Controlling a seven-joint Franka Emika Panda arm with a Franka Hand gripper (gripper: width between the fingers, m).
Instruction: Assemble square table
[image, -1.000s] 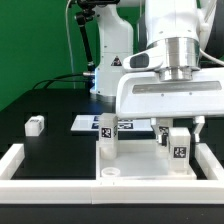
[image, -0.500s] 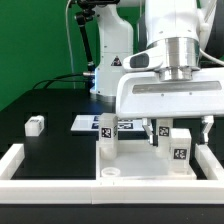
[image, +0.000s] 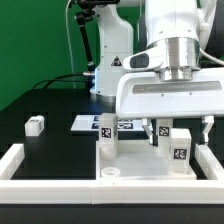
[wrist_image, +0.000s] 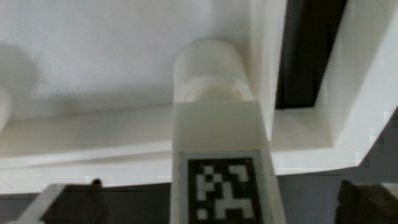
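The tool (image: 178, 130) has just sprung apart, jaws wide and off the leg (image: 180, 152). It stands upright alone at the tabletop's (image: 138, 165) corner, exterior view's right. Looks seated, now to grip this leg again.

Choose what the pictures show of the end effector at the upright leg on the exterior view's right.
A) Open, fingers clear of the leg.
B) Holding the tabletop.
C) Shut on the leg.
A: the end effector is open, its fingers standing off both sides of the leg.
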